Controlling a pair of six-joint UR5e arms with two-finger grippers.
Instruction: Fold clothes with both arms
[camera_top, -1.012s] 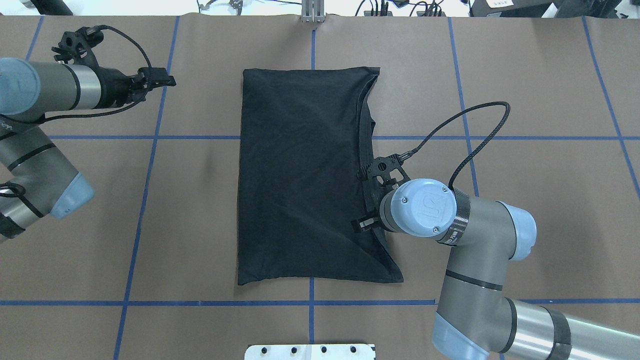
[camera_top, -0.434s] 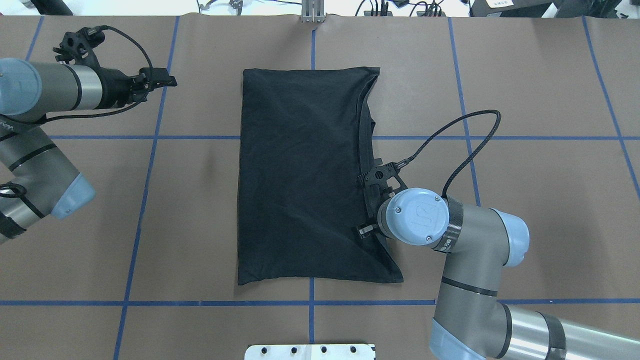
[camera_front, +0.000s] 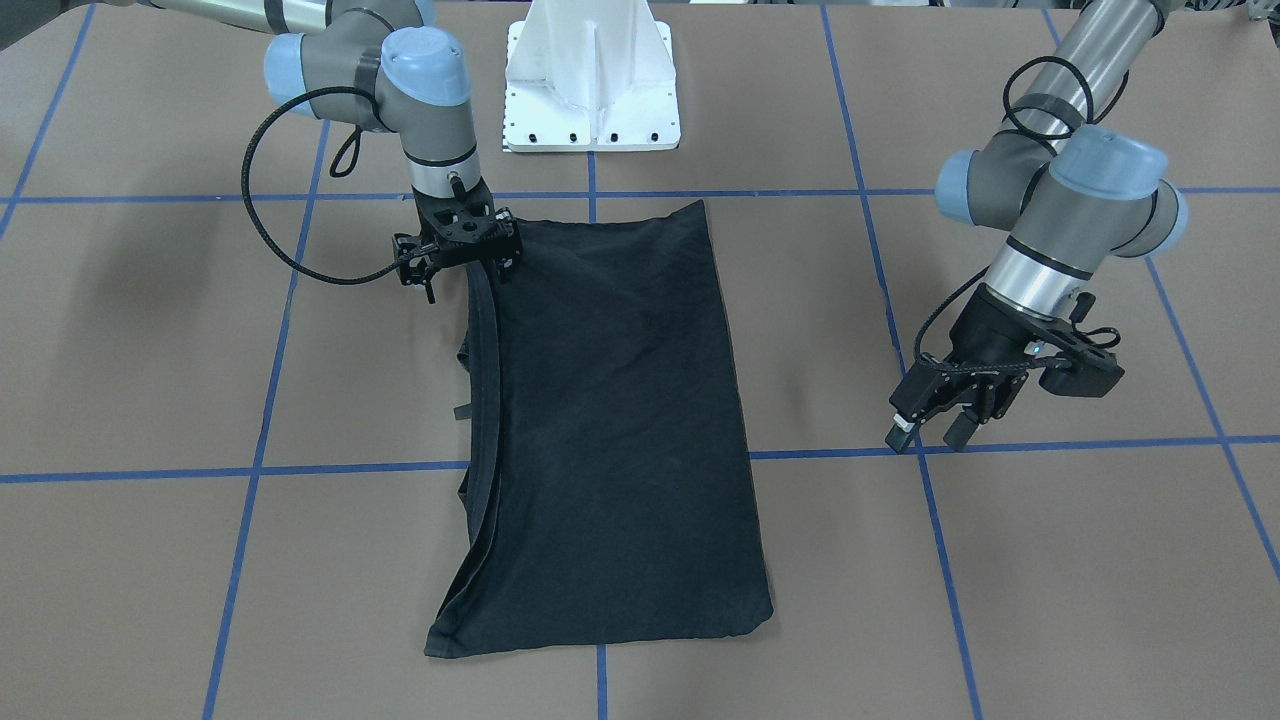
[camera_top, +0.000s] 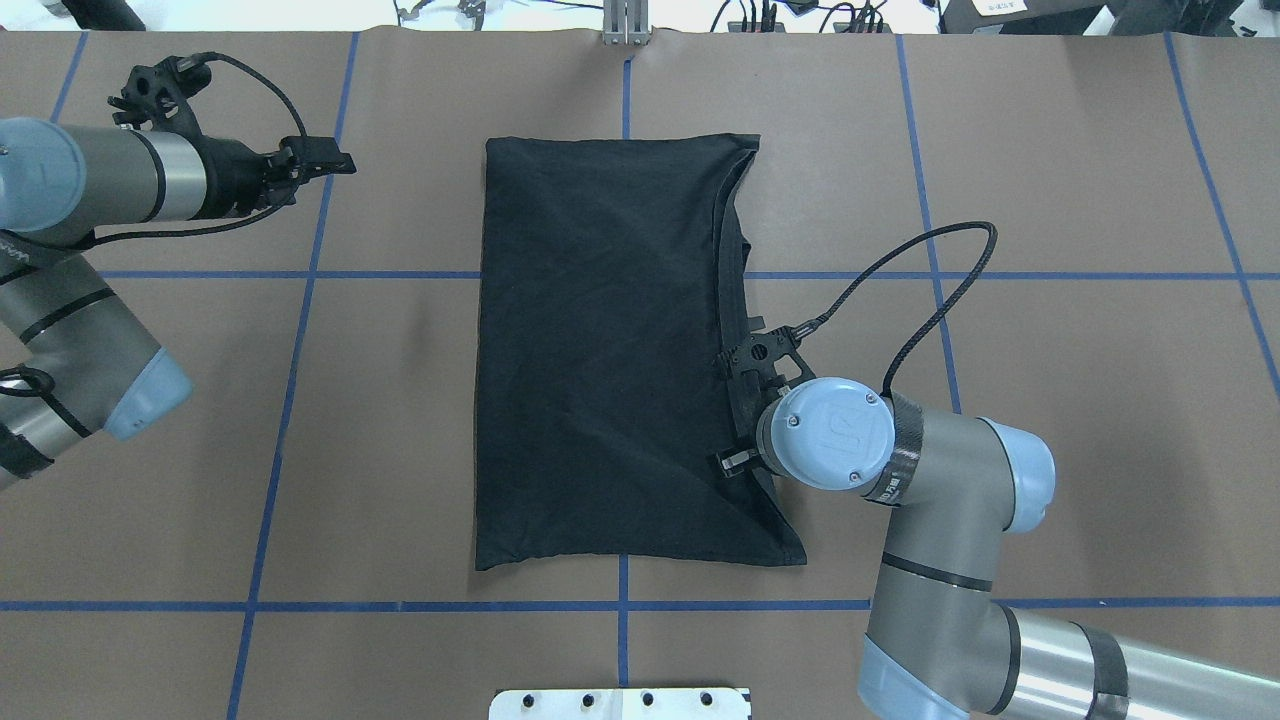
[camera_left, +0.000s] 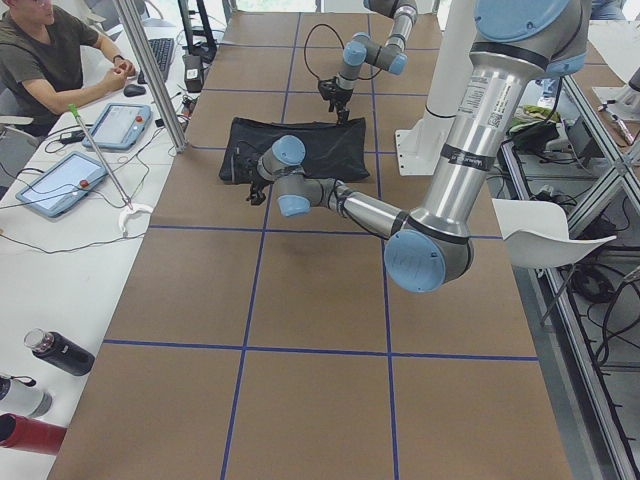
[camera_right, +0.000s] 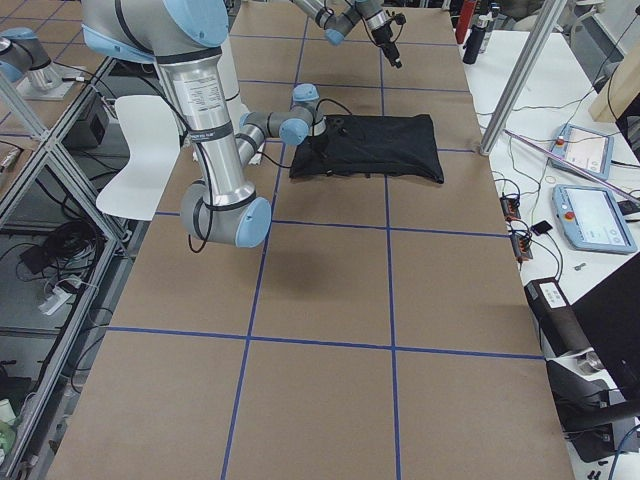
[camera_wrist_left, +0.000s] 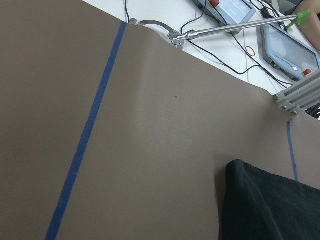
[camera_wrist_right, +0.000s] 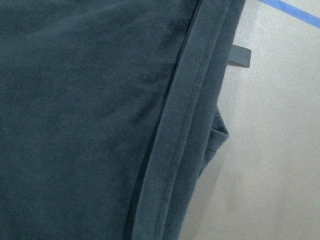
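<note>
the shirt (camera_top: 600, 350) lies flat on the table (camera_top: 1050, 150) as a long folded rectangle, plain black side up, with no print showing. its long right edge is a stack of layered hems, and in the right wrist view these run as parallel bands with a small tab (camera_wrist_right: 240, 55) poking out just beside them.

the right gripper (camera_front: 465, 262) points straight down on that right edge, near the shirt's corner closest to the base (camera_front: 592, 80). its wrist hides the fingers from above and its own camera shows just cloth and table, but it is spread, not pinching the shirt.

the left gripper (camera_front: 935, 428) sits well apart from the shirt, off its left side toward the far corner, tilted down over the bare table. its two fingers stand spread with nothing between them. its wrist view catches one corner of the shirt (camera_wrist_left: 270, 205) and a blue tape line (camera_wrist_left: 85, 140).
</note>
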